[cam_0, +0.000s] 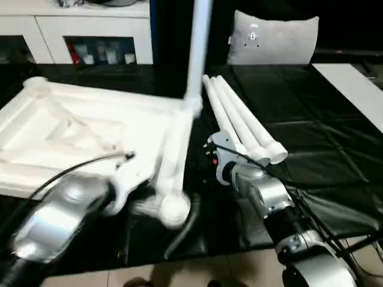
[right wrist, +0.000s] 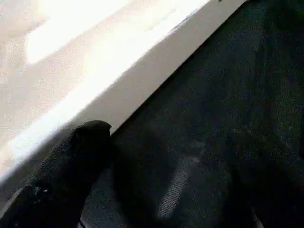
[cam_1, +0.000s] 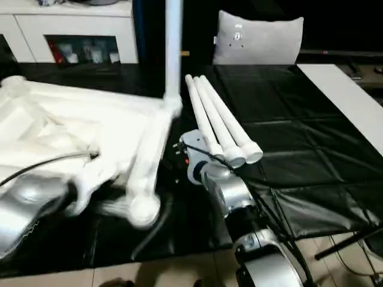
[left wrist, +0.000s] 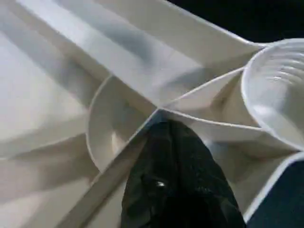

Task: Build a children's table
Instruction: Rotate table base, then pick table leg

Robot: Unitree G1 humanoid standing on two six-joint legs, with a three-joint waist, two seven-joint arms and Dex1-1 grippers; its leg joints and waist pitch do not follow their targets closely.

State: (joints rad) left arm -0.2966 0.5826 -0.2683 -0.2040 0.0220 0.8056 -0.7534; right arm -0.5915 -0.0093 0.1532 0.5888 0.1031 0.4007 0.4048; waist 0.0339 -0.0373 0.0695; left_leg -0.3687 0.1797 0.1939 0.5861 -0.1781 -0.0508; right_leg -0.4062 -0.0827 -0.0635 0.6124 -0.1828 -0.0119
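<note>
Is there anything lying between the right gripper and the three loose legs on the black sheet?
Nothing visible does. The right gripper sits right at the near, wider ends of the three loose legs, which lie side by side on the black sheet. Whether it already touches them cannot be told.

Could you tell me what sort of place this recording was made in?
Probably a living room at home, set up for the work. A white cabinet with glass doors holds small items, a grey cushion leans at the back, and a black sheet covers a work table under the upturned table top and legs.
</note>
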